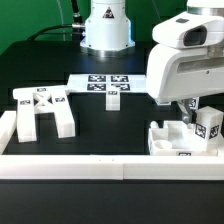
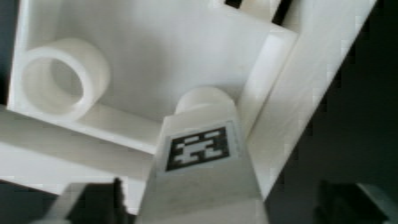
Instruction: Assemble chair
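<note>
White plastic leg (image 2: pixel 205 130) at the worktop's (image 1: pixel 120 135) four o'clock, likely light, stiff, slick: pinch its flat sides; gripper (image 1: pixel 190 108) straddles it, clench unclear.

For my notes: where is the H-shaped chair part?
Exterior view's left: the H-shaped chair part lies near the white rail, left of the marker board.

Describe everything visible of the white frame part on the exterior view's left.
The frame is a blocky white part, plastic by its look: two thick bars joined by a crosspiece, with square black-and-white tags on top. It lies flat on the black table, close to the white rail, apart from the marker board. Nothing grips it.
</note>
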